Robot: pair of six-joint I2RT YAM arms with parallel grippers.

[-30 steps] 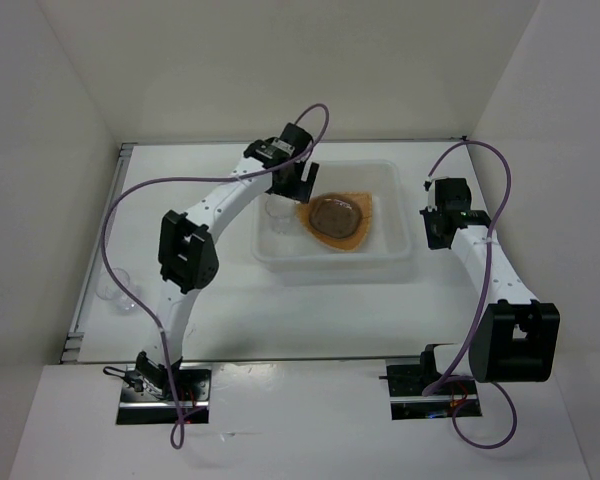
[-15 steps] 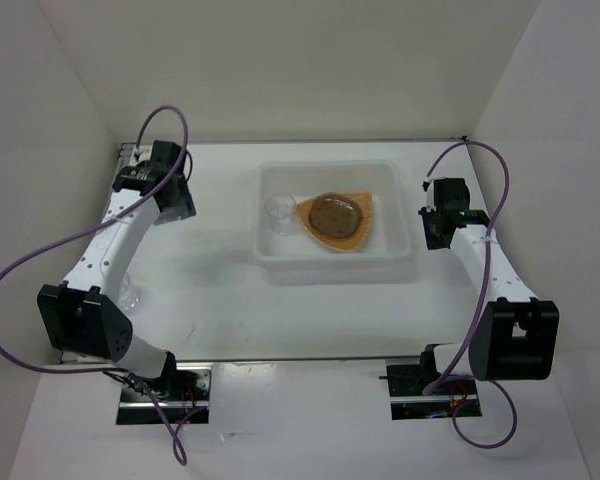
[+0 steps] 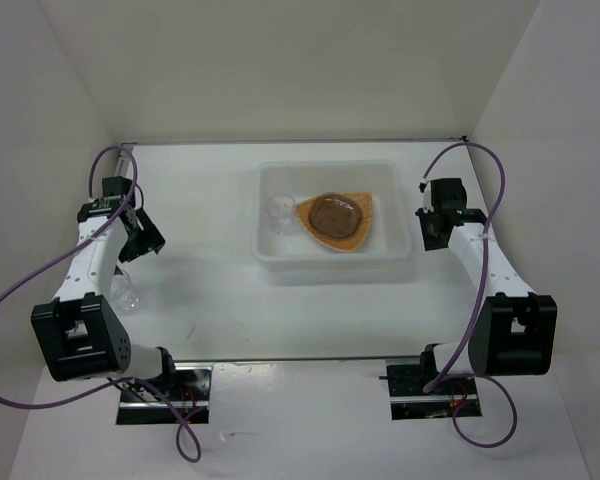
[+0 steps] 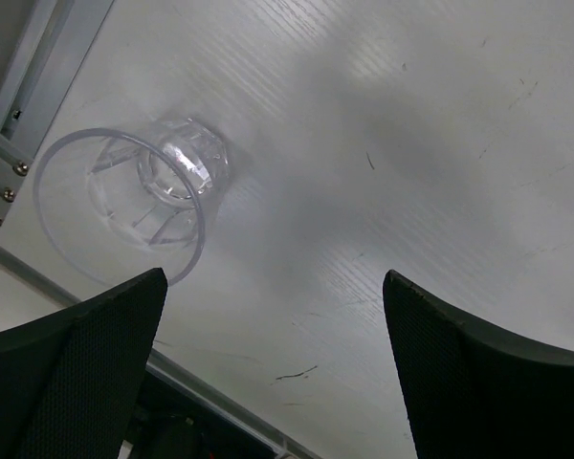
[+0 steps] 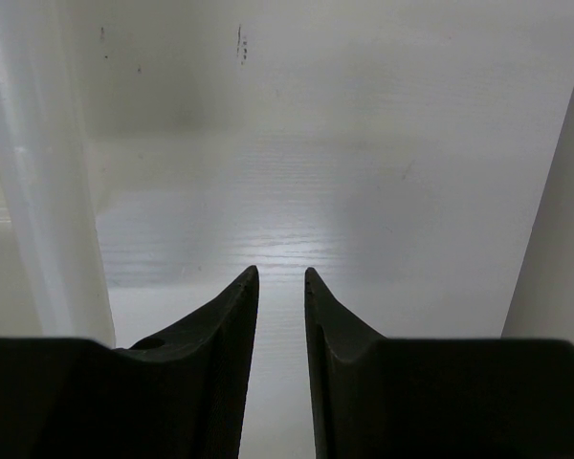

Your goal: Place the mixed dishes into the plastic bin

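Observation:
The plastic bin (image 3: 390, 258) stands at mid-table. Inside it lies the orange plate (image 3: 358, 236) with a grey-brown saucer (image 3: 332, 214) on top, and a clear glass cup (image 3: 280, 213) stands beside them at the bin's left end. Another clear cup (image 3: 125, 291) (image 4: 134, 203) stands on the table at the far left by the metal rail. My left gripper (image 3: 138, 240) (image 4: 273, 316) hangs just above and beside that cup, open wide and empty. My right gripper (image 3: 430, 232) (image 5: 280, 277) hovers right of the bin, its fingers a narrow gap apart with nothing between them.
A metal rail (image 4: 19, 115) runs along the table's left edge, close to the cup. The bin's outer wall (image 5: 48, 191) rises just left of my right gripper. White walls enclose the table on three sides.
My left arm has swung from over the bin to the far left of the table, leaving a clear cup in the bin. The right arm has barely moved.

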